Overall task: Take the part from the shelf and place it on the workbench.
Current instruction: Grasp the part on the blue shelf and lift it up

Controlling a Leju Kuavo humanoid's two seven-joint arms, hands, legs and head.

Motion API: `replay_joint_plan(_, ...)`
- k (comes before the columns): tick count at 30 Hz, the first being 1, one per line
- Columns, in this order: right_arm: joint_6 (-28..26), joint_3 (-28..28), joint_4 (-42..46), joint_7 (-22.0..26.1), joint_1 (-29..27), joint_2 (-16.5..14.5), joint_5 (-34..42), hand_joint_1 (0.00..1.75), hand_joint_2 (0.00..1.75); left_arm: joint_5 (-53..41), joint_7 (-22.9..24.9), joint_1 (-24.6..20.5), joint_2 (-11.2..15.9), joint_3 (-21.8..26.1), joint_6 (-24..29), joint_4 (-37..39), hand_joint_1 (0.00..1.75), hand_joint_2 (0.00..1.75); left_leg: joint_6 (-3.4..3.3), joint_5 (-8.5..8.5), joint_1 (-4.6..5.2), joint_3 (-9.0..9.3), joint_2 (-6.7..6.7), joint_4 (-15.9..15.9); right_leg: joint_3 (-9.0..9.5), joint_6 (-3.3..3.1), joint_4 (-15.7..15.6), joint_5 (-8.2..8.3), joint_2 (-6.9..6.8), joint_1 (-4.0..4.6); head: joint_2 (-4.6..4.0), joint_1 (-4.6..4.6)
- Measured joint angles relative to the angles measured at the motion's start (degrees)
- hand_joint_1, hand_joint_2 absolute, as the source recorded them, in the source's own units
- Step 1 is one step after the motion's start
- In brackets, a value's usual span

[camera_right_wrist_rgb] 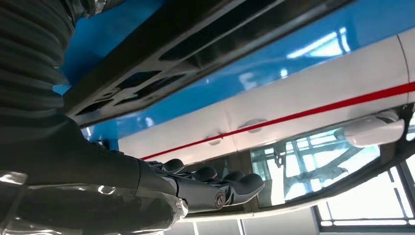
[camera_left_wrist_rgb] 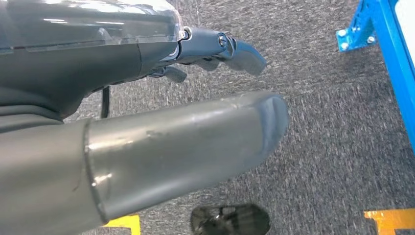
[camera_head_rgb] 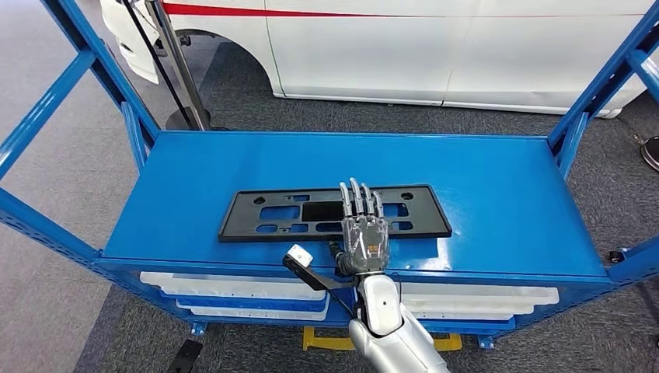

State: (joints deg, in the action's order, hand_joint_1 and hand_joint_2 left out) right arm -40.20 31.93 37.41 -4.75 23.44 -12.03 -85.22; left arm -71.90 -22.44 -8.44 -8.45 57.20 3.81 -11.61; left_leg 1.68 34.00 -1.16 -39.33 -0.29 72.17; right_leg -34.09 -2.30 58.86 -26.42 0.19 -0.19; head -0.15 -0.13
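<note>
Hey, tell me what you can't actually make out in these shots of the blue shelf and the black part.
- Head view: the right hand lies over the middle of the black part, hiding whether its fingers touch it.
- Head view: the white trays below are mostly hidden by the blue shelf.
- Left wrist view: the left hand is too close to judge its finger spread.
- Right wrist view: one of the part's ends is cut off.

You see the part (camera_head_rgb: 335, 211) as a long, flat black plastic plate, roughly rectangular, with several rectangular and slotted cut-outs and small holes along its length. It lies flat on the top deck of the blue shelf (camera_head_rgb: 497, 194), in the centre of the head view, its long side running left to right and slightly nearer the front edge. The right wrist view shows its cut-out upper side (camera_right_wrist_rgb: 161, 58) close up.
</note>
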Motion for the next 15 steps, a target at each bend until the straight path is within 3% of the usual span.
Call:
replay_joint_plan(1,0.01,0.00,-0.74,0.06,0.26,0.10,0.30,0.00,1.75,0.09,0.05,0.00,0.13,-0.02,-0.09,0.00,0.00,0.00,0.07,0.03,0.00,-0.90,0.00,1.65,0.02,-0.04,0.06,-0.06,-0.01,0.05,0.00,0.00)
replay_joint_plan(2,0.01,0.00,-1.43,0.16,0.61,0.16,0.65,0.00,1.75,0.20,0.09,-0.05,0.27,-0.02,-0.19,0.00,0.00,0.00,0.04,-1.16,0.00,-0.70,0.00,0.95,0.07,-0.05,0.14,-0.13,0.03,0.07,0.00,0.00)
replay_joint_plan(4,0.02,0.00,-2.55,0.43,1.51,0.13,1.22,0.00,1.75,0.42,0.13,-0.30,0.57,-0.03,-0.39,0.00,0.00,0.00,-0.28,-5.39,0.01,2.32,0.01,-5.97,0.28,0.09,0.32,-0.37,0.14,0.07,0.00,-0.01)
replay_joint_plan(6,0.03,0.00,-3.32,0.54,2.36,0.07,1.39,0.00,1.75,0.55,0.13,-0.66,0.77,-0.06,-0.57,0.00,0.00,0.00,-0.80,-7.67,0.28,5.29,0.01,-12.29,0.30,0.46,0.49,-0.54,0.20,0.26,0.00,-0.01)
replay_joint_plan(8,0.04,0.00,-3.96,0.57,2.78,0.03,1.48,0.00,1.75,0.64,0.16,-0.86,0.85,-0.08,-0.68,0.00,0.00,0.00,-1.23,-7.61,0.58,5.99,-0.05,-13.85,0.14,0.93,0.48,-0.47,0.17,0.39,0.00,0.00)
replay_joint_plan(11,0.03,0.00,-4.66,0.56,3.10,-0.04,1.67,0.00,1.75,0.67,0.23,-0.89,0.87,-0.09,-0.72,0.00,0.00,0.00,-2.13,-8.00,0.16,6.23,-0.01,-14.63,-0.13,1.80,1.27,-1.24,0.12,0.42,0.00,0.02)
replay_joint_plan(13,0.03,0.00,-5.00,0.56,3.39,-0.06,1.71,0.00,1.75,0.65,0.24,-0.99,0.87,-0.09,-0.73,0.00,0.00,0.00,-2.70,-8.18,-0.06,6.44,0.15,-14.99,-2.30,2.29,6.07,-4.13,0.09,0.23,0.00,0.03)
replay_joint_plan(15,0.03,0.00,-5.37,0.56,3.45,-0.02,1.71,0.00,1.75,0.65,0.25,-1.00,0.89,-0.10,-0.73,0.00,0.00,0.00,-2.91,-8.13,-0.05,6.43,0.23,-14.98,-6.06,2.63,13.62,-7.31,0.08,-0.06,0.00,0.03)
